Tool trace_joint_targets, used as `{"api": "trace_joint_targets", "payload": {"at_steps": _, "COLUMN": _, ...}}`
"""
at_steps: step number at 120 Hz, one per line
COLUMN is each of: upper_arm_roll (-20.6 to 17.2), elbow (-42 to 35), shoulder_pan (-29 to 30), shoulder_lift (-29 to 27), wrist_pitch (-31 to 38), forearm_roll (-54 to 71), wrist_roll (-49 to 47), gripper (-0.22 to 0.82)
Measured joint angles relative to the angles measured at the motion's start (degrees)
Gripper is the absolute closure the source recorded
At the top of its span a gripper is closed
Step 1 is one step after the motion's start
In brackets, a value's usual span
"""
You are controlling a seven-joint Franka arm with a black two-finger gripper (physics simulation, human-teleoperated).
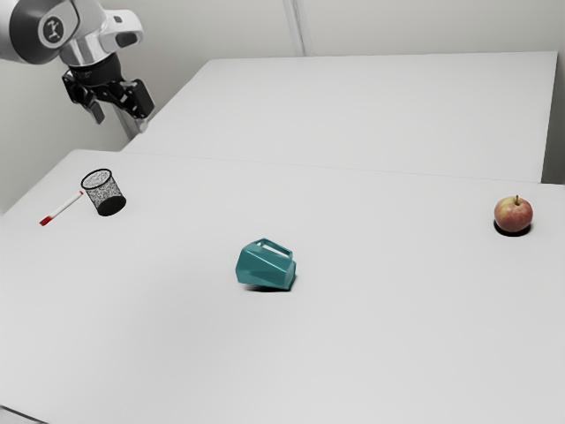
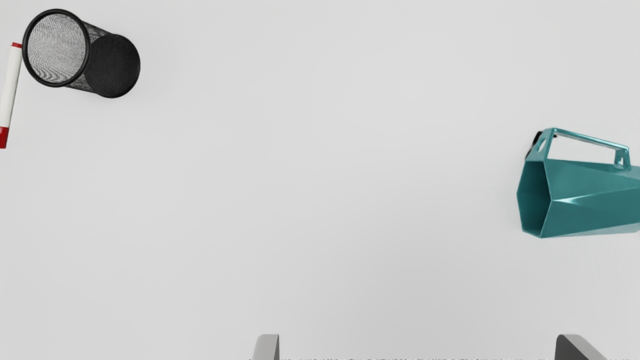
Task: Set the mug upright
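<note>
Holding the gripper (image 1: pixel 120 117) up high, in the exterior view by the far corner of the white table (image 1: pixel 353 362) at that view's left, with the arm (image 1: pixel 86 44) reaching in from the upper left. In the wrist view, see both fingers (image 2: pixel 267 348) spread wide, with bare tabletop in sight between them and no grip on anything.

Find the teal mug (image 1: pixel 265 268) lying on its side, well in from the table's far edge and from its edge at the exterior view's left. In the wrist view, see its mouth (image 2: pixel 534 200) facing the side with the mesh cup (image 1: pixel 104 192), and its handle (image 2: pixel 590 139) on the side toward the far edge. Count it as tipped over, well apart from the fingertips.

Near the far corner at the exterior view's left, see the cup, black, standing with its open end up. Just beside it, toward the table's edge at that view's left, make out the marker (image 2: pixel 10 90), white with red ends, lying down. Cannot tell contact from a narrow gap between these two.

At the exterior view's right, near the far edge, see the apple (image 1: pixel 513 215), red and yellow with a stem on top, well apart from the mug.
</note>
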Motion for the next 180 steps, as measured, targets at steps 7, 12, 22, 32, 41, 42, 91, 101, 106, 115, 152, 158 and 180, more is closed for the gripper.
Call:
{"api": "trace_joint_targets", "payload": {"at_steps": 7, "upper_arm_roll": 0.0, "elbow": -0.6, "shoulder_pan": 0.0, "shoulder_lift": -0.3, "wrist_pitch": 0.1, "forearm_roll": 0.0, "wrist_roll": 0.0, "gripper": 0.00}}
{"api": "trace_joint_targets", "payload": {"at_steps": 12, "upper_arm_roll": 0.0, "elbow": -1.0, "shoulder_pan": 0.0, "shoulder_lift": -0.4, "wrist_pitch": 0.2, "forearm_roll": 0.0, "wrist_roll": 0.0, "gripper": 0.00}}
{"api": "trace_joint_targets", "payload": {"at_steps": 22, "upper_arm_roll": 0.0, "elbow": -1.5, "shoulder_pan": 0.0, "shoulder_lift": -0.3, "wrist_pitch": 0.4, "forearm_roll": -0.1, "wrist_roll": 0.0, "gripper": 0.00}}
{"api": "trace_joint_targets", "payload": {"at_steps": 32, "upper_arm_roll": 0.0, "elbow": -2.7, "shoulder_pan": 0.1, "shoulder_lift": -0.1, "wrist_pitch": 0.5, "forearm_roll": -0.1, "wrist_roll": 0.0, "gripper": 0.00}}
{"api": "trace_joint_targets", "payload": {"at_steps": 41, "upper_arm_roll": 0.0, "elbow": -3.3, "shoulder_pan": 0.4, "shoulder_lift": 0.3, "wrist_pitch": 0.7, "forearm_roll": -0.5, "wrist_roll": 0.0, "gripper": 0.00}}
{"api": "trace_joint_targets", "payload": {"at_steps": 42, "upper_arm_roll": 0.0, "elbow": -3.4, "shoulder_pan": 0.5, "shoulder_lift": 0.4, "wrist_pitch": 0.7, "forearm_roll": -0.8, "wrist_roll": 0.0, "gripper": 0.00}}
{"api": "trace_joint_targets", "payload": {"at_steps": 91, "upper_arm_roll": 0.1, "elbow": -11.8, "shoulder_pan": 12.0, "shoulder_lift": 8.4, "wrist_pitch": 1.2, "forearm_roll": -30.9, "wrist_roll": 0.1, "gripper": 0.00}}
{"api": "trace_joint_targets", "payload": {"at_steps": 101, "upper_arm_roll": 0.1, "elbow": -12.3, "shoulder_pan": 13.0, "shoulder_lift": 11.1, "wrist_pitch": 1.5, "forearm_roll": -35.3, "wrist_roll": 0.1, "gripper": 0.00}}
{"api": "trace_joint_targets", "payload": {"at_steps": 106, "upper_arm_roll": 0.1, "elbow": -12.7, "shoulder_pan": 13.2, "shoulder_lift": 12.7, "wrist_pitch": 1.6, "forearm_roll": -37.2, "wrist_roll": 0.2, "gripper": 0.00}}
{"api": "trace_joint_targets", "payload": {"at_steps": 115, "upper_arm_roll": 0.1, "elbow": -12.8, "shoulder_pan": 12.9, "shoulder_lift": 15.3, "wrist_pitch": 2.0, "forearm_roll": -39.9, "wrist_roll": 0.3, "gripper": 0.00}}
{"api": "trace_joint_targets", "payload": {"at_steps": 152, "upper_arm_roll": -0.1, "elbow": -11.9, "shoulder_pan": 12.5, "shoulder_lift": 24.2, "wrist_pitch": 5.9, "forearm_roll": -47.9, "wrist_roll": 0.8, "gripper": 0.00}}
{"api": "trace_joint_targets", "payload": {"at_steps": 158, "upper_arm_roll": -0.7, "elbow": -11.9, "shoulder_pan": 12.6, "shoulder_lift": 25.1, "wrist_pitch": 6.5, "forearm_roll": -49.5, "wrist_roll": 0.9, "gripper": 0.00}}
{"api": "trace_joint_targets", "payload": {"at_steps": 180, "upper_arm_roll": -1.8, "elbow": -12.3, "shoulder_pan": 12.4, "shoulder_lift": 28.0, "wrist_pitch": 7.8, "forearm_roll": -55.0, "wrist_roll": 1.2, "gripper": 0.00}}
